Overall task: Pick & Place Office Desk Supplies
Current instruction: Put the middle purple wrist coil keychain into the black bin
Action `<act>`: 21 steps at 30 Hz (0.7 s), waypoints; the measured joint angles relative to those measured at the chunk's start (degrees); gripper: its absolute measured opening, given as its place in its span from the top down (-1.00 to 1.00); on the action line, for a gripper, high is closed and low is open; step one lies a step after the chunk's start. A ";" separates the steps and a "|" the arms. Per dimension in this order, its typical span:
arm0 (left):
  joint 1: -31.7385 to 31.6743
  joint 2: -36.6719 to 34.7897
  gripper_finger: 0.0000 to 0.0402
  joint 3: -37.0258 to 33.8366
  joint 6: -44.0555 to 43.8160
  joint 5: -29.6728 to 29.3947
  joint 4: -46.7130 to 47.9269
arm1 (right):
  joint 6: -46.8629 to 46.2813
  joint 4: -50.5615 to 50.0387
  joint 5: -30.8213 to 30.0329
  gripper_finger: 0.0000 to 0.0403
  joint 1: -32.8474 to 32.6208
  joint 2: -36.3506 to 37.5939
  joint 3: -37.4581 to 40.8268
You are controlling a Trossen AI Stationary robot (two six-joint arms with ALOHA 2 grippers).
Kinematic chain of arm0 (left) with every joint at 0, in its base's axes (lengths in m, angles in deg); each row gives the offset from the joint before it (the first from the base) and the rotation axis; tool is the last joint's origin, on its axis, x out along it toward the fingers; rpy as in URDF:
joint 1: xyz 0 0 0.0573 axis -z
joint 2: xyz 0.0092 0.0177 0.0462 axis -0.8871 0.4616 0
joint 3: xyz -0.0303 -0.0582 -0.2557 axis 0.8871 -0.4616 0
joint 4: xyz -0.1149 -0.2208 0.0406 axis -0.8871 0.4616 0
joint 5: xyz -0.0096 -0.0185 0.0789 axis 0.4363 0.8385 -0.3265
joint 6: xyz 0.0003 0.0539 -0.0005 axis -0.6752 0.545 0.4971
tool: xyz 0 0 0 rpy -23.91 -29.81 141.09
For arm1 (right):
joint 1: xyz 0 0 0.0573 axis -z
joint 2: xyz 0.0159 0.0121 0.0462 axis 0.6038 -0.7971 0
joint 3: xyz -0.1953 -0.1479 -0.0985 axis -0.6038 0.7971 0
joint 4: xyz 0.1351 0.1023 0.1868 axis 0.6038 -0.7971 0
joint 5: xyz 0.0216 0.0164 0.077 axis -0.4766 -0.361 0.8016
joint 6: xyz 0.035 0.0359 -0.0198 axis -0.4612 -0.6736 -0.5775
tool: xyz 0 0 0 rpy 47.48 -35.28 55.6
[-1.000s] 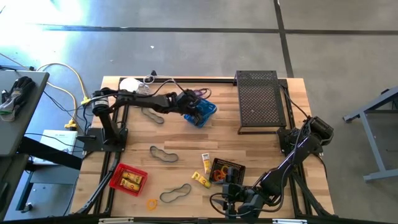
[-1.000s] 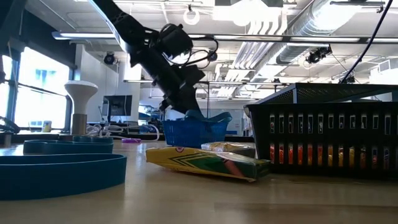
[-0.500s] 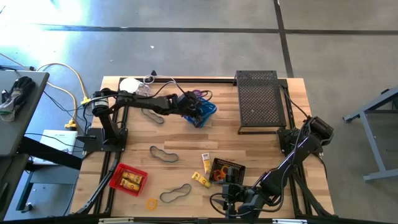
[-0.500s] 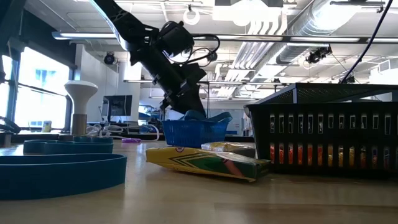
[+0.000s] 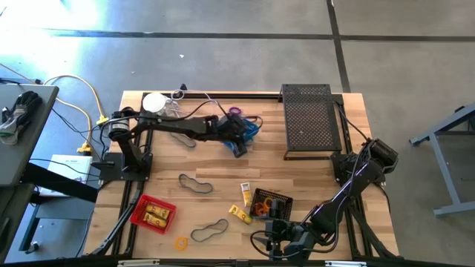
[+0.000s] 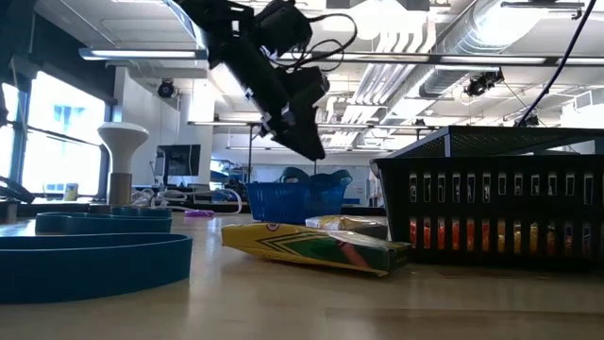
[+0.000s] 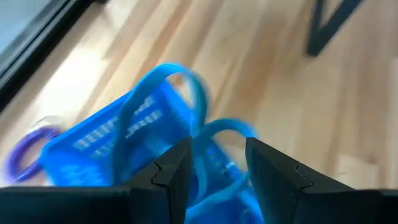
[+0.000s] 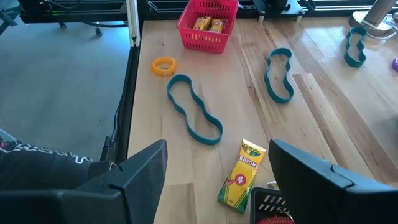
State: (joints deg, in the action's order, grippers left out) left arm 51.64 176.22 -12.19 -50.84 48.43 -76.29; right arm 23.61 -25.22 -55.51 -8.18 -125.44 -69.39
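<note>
Here my left fingers (image 6: 307, 146) hover parted above the blue basket (image 6: 294, 200), holding nothing; the basket stands on the bench (image 5: 312, 178) near its far edge, a purple ring (image 5: 235, 111) beside it. My right fingers (image 5: 276, 248) wait at the near edge, spread wide and empty, by the black basket (image 5: 269, 204).

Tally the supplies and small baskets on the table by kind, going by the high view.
Small baskets: 3: red basket, blue basket, black basket
Band loops: 3
Crayon boxes: 4, 2 of them inside the red basket
Small rings: 2: purple ring, orange ring
Total: 12; the black basket's contents are unclear.
</note>
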 joint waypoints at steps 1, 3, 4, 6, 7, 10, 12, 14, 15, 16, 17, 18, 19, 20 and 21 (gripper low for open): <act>0.02 0.00 0.29 0.28 -0.07 -1.33 1.41 | -0.01 0.00 0.00 -0.34 0.00 0.00 0.00; -0.02 0.00 0.29 0.66 -0.26 -3.98 3.68 | -0.09 0.02 0.01 -0.34 0.00 0.00 0.00; -0.16 0.00 0.29 0.85 -0.26 -5.21 4.67 | -0.09 0.02 0.02 -0.34 0.00 0.00 0.00; -0.34 0.00 0.29 0.98 -0.20 -6.52 5.75 | -0.09 0.04 0.02 -0.34 0.00 0.00 0.00; -0.37 0.00 0.29 0.98 0.46 -6.84 6.31 | -0.09 0.02 0.02 -0.34 0.00 0.00 0.00; -0.14 -1.53 0.29 0.96 4.09 -8.40 8.89 | -0.09 0.03 0.02 -0.34 -0.02 -0.01 0.00; 0.85 -3.74 0.29 1.53 6.06 -9.12 10.69 | -0.09 0.02 0.04 -0.34 -0.04 -0.02 0.00; 2.35 -6.59 0.29 2.55 7.49 -9.57 14.86 | -0.04 0.00 0.18 -0.34 -0.04 -0.02 0.00; 3.17 -7.96 0.29 3.10 8.22 -9.56 17.75 | -0.04 -0.04 0.24 -0.34 -0.04 -0.02 0.00; 4.08 -9.48 0.29 3.77 8.81 -9.55 20.63 | -0.05 -0.13 0.22 -0.34 -0.04 -0.02 0.00; 4.86 -11.32 0.29 4.18 9.03 -9.53 23.73 | -0.04 -0.08 0.25 -0.34 -0.04 -0.04 0.00; 5.69 -12.94 0.29 4.48 8.98 -9.53 27.49 | -0.06 -0.09 0.24 -0.34 -0.04 -0.04 0.00; 6.55 -14.79 0.29 4.64 8.42 -9.52 30.47 | -0.13 -0.05 0.25 -0.34 -0.04 -0.04 0.00; 7.30 -16.50 0.29 4.67 7.48 -9.46 33.40 | -0.34 -0.03 0.32 -0.34 -0.04 -0.04 0.00; 7.99 -18.09 0.29 4.67 6.44 -9.02 36.85 | -0.54 -0.07 0.30 -0.34 -0.04 -0.04 0.00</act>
State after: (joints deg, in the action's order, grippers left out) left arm 59.63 158.13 -7.52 -44.40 39.41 -39.43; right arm 23.06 -25.29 -55.21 -8.22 -125.49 -69.39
